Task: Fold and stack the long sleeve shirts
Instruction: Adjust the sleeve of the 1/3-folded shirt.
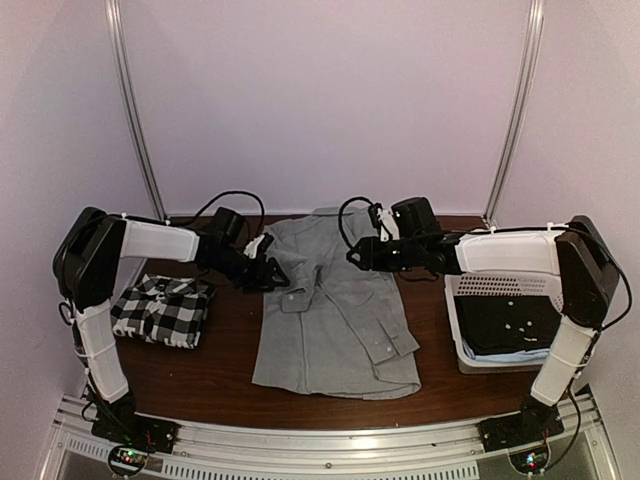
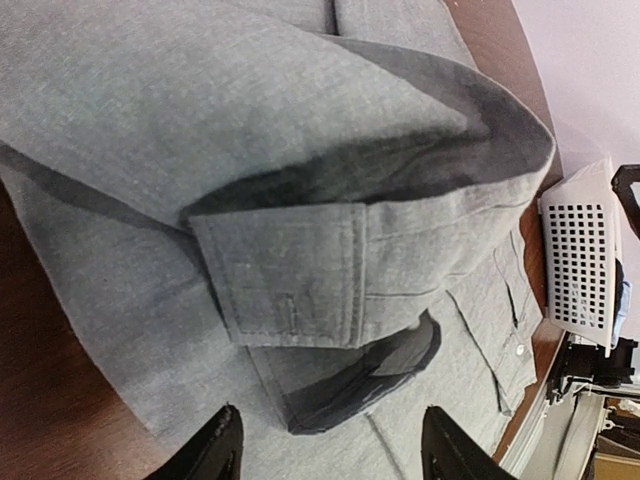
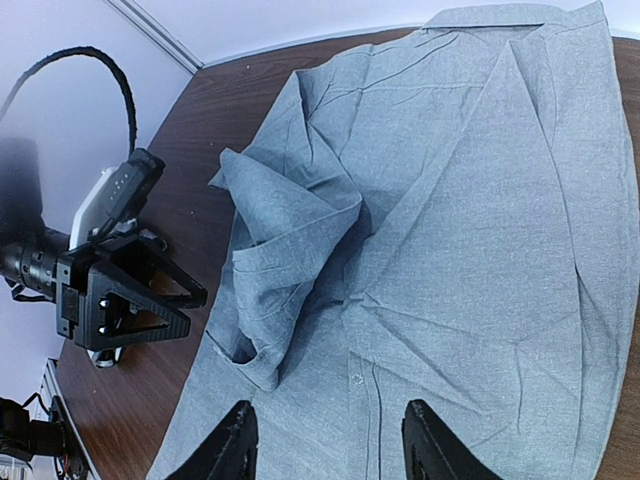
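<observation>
Shirts lie in two places on the brown tabletop (image 1: 225, 370). At the far left, the checked shirt (image 1: 163, 310) sits folded into a small rectangle, apart from the other one. To its right, the left claw (image 1: 268, 272) hangs low at the left edge of the grey shirt (image 1: 335, 320), fingers spread wide with nothing between them. Its wrist view looks down on a sleeve doubled back across the body, with the cuff (image 2: 290, 275) lying flat on top. The grey shirt is spread over the middle of the tabletop, collar toward the far wall and hem toward the arms, its cloth creased. Over its upper right part hangs the right claw (image 1: 357, 255), fingers likewise standing apart and gripping nothing. At the far right, a white perforated basket (image 1: 500, 287) stands on the tabletop, holding dark cloth with a strip of light blue at its near end.
</observation>
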